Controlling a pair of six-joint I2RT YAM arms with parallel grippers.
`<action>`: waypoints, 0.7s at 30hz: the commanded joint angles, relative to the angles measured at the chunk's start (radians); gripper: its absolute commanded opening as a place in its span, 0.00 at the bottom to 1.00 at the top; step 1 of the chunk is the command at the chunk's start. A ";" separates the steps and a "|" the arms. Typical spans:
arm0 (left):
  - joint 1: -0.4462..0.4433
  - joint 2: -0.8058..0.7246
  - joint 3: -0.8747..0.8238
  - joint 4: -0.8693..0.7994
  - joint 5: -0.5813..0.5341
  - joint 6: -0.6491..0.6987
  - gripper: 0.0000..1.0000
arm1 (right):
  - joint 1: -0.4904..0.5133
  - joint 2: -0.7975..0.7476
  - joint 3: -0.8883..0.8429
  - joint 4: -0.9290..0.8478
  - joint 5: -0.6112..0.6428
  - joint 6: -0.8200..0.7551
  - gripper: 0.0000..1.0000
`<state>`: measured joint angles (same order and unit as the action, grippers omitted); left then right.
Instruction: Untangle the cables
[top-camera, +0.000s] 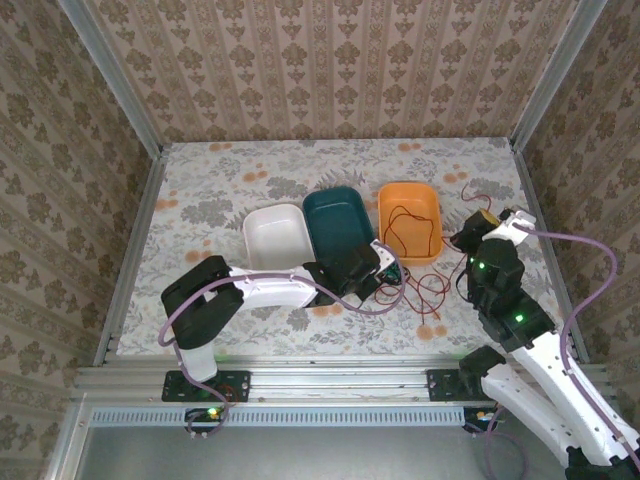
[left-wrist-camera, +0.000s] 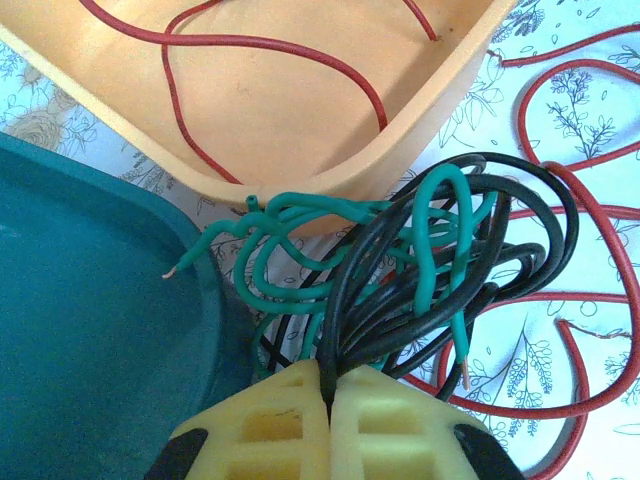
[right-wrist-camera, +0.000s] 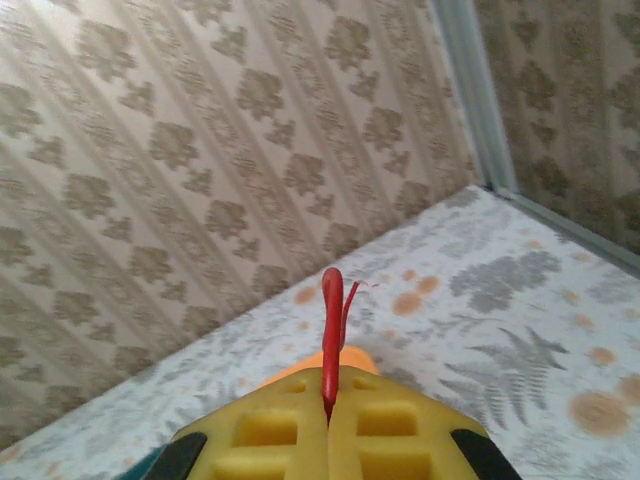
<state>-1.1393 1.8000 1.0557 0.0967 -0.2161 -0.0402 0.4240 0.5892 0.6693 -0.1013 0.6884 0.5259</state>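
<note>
Tabletop (top-camera: 190, 200), near edge: left gripper (left-wrist-camera: 328, 392) clamped on black cable (left-wrist-camera: 333, 320), right gripper (right-wrist-camera: 328, 412) clamped on red cable (right-wrist-camera: 330, 320); advise parting slowly, watching green loops (left-wrist-camera: 320, 208).

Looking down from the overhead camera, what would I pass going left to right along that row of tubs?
White rectangular plastic tub, dark teal plastic tub, orange plastic tub holding a thin red cable, then the right end effector.
</note>
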 joint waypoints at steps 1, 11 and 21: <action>-0.010 0.013 0.026 -0.018 0.015 0.021 0.00 | 0.008 -0.011 -0.008 0.156 -0.119 -0.061 0.00; -0.012 0.015 0.026 -0.018 0.024 0.026 0.00 | 0.077 0.080 -0.031 0.237 -0.218 -0.132 0.00; -0.014 0.012 0.024 -0.020 0.017 0.027 0.00 | 0.093 0.072 -0.183 0.225 -0.022 -0.075 0.00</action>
<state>-1.1393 1.8000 1.0557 0.0971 -0.2092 -0.0296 0.5114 0.6952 0.4965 0.1020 0.5575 0.4278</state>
